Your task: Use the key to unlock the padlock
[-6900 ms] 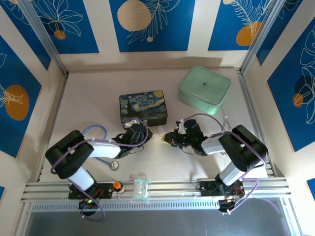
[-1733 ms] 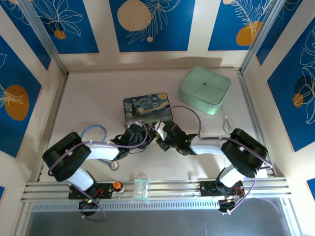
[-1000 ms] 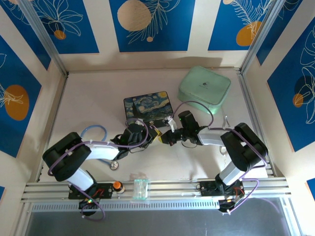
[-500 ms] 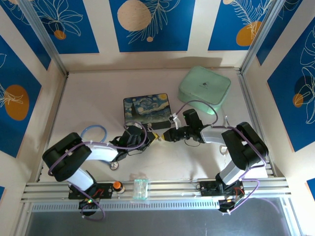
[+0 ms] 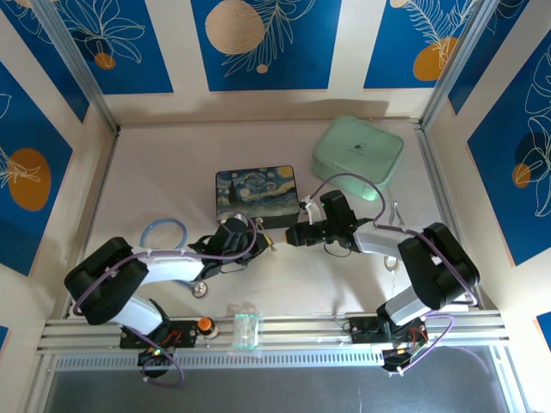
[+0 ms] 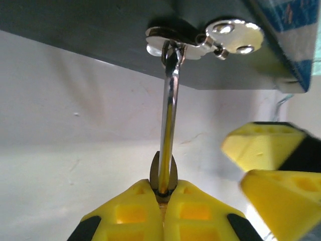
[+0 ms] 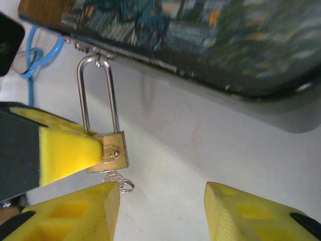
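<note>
The brass padlock [image 7: 108, 150] hangs by its thin silver shackle [image 7: 98, 95] from the clasp [image 6: 200, 40] on the dark blue painted tin [image 5: 256, 189]. My left gripper [image 6: 163, 193] is shut on the padlock body, and the shackle [image 6: 169, 100] rises straight from its yellow fingers. The small silver key [image 7: 114, 177] sticks in the bottom of the padlock, with a little ring beside it. My right gripper [image 7: 163, 201] is open just below and right of the key, touching nothing. In the top view the left gripper [image 5: 263, 243] and the right gripper [image 5: 293, 234] face each other in front of the tin.
A mint green case [image 5: 357, 157] lies at the back right. Blue tubing [image 5: 164, 231] and a round silver disc [image 5: 199, 289] lie beside the left arm. A small clear box [image 5: 247, 328] sits on the front rail.
My right gripper has drawn back a little to the right, away from the padlock. The left gripper has stayed on the padlock and shifted slightly.
</note>
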{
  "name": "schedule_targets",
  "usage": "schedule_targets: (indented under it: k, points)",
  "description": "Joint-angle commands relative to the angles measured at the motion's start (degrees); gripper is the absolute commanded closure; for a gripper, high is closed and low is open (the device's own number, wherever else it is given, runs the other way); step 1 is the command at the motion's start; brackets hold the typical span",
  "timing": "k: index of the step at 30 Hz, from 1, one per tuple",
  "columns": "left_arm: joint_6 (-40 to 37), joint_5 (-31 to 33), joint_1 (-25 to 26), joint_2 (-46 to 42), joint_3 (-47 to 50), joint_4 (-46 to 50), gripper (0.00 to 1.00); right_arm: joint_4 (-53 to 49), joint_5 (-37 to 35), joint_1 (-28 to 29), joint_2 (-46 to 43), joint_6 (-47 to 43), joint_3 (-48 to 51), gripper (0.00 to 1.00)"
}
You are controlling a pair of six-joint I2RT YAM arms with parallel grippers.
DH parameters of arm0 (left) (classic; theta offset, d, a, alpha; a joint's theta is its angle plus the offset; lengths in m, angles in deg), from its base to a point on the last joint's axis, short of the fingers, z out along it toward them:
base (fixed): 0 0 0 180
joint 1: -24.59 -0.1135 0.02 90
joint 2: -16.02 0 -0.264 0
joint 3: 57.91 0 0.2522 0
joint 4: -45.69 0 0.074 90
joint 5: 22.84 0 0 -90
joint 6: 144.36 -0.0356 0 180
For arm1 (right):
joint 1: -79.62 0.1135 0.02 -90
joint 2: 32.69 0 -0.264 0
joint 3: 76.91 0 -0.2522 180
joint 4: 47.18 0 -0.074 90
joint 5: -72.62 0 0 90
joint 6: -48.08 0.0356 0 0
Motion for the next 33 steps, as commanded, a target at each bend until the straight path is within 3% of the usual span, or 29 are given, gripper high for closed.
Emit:
schedule_targets:
  k: [1,6,15,20,26,33]
  points:
    - [-8.5,0.6,-1.5,-0.1,-2.2,13.3,1.00,-6.9,-11.0,1.5,-2.5,1.2,-2.7,0.52]
    - [-16.6,1.4,-2.5,2.0,-6.4,24.9,1.00,-7.4,-12.4,2.9,-1.1,1.8,-4.1,0.53]
    - [-23.8,7.9,-2.6,3.5,-9.5,33.2,0.94,-9.3,-18.3,4.0,-1.1,4.8,-4.8,0.54]
    - [-24.7,10.5,-2.6,4.4,-8.6,30.8,0.91,-10.3,-19.6,3.8,-2.2,4.9,-4.8,0.54]
    - [-27.1,14.1,-2.0,5.4,-10.9,32.7,0.78,-11.0,-20.6,3.5,-3.2,5.5,-4.8,0.54]
    - [-28.5,18.5,-0.6,6.6,-12.5,35.3,0.79,-10.9,-21.9,3.5,-3.5,6.3,-4.2,0.55]
